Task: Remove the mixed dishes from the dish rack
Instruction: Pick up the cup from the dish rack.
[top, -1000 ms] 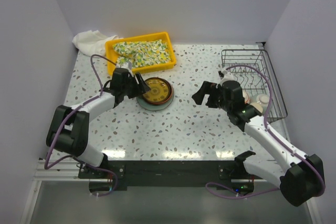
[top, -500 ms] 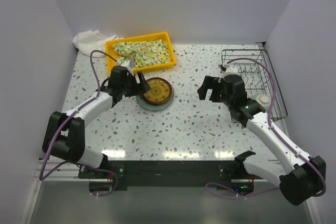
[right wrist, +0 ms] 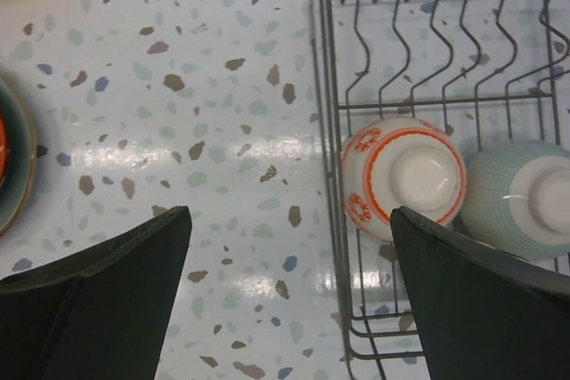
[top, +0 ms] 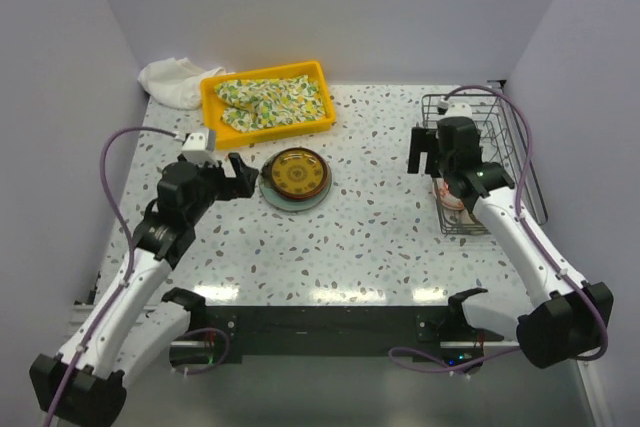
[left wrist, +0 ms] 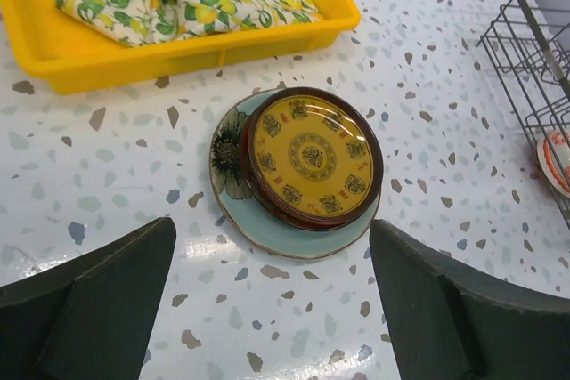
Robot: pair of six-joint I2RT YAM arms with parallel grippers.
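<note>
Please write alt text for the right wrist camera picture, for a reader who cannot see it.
Two bowls sit in the dark wire dish rack with their bases toward the camera: a red-patterned white bowl and, to its right, a celadon bowl. The right gripper is open, its dark fingers in the bottom corners, above the speckled table.

Left wrist view: yellow tray (left wrist: 178, 51) cut by the top and left edges; dish rack (left wrist: 527, 52) and red-patterned white bowl (left wrist: 557, 161) cut by the right edge; pale green-blue plate (left wrist: 276, 236) largely covered by the brown-yellow patterned plate (left wrist: 312, 157) lying on it. Right wrist view: dish rack runs off the top, right and bottom edges, celadon bowl (right wrist: 518, 202) clipped at the right, pale green-blue plate reduced to a sliver at the left edge. Top external view: right arm (top: 500, 222) covers much of the dish rack, its contents there too hidden to count; white cloth (top: 170, 82) partly behind the yellow tray.
</note>
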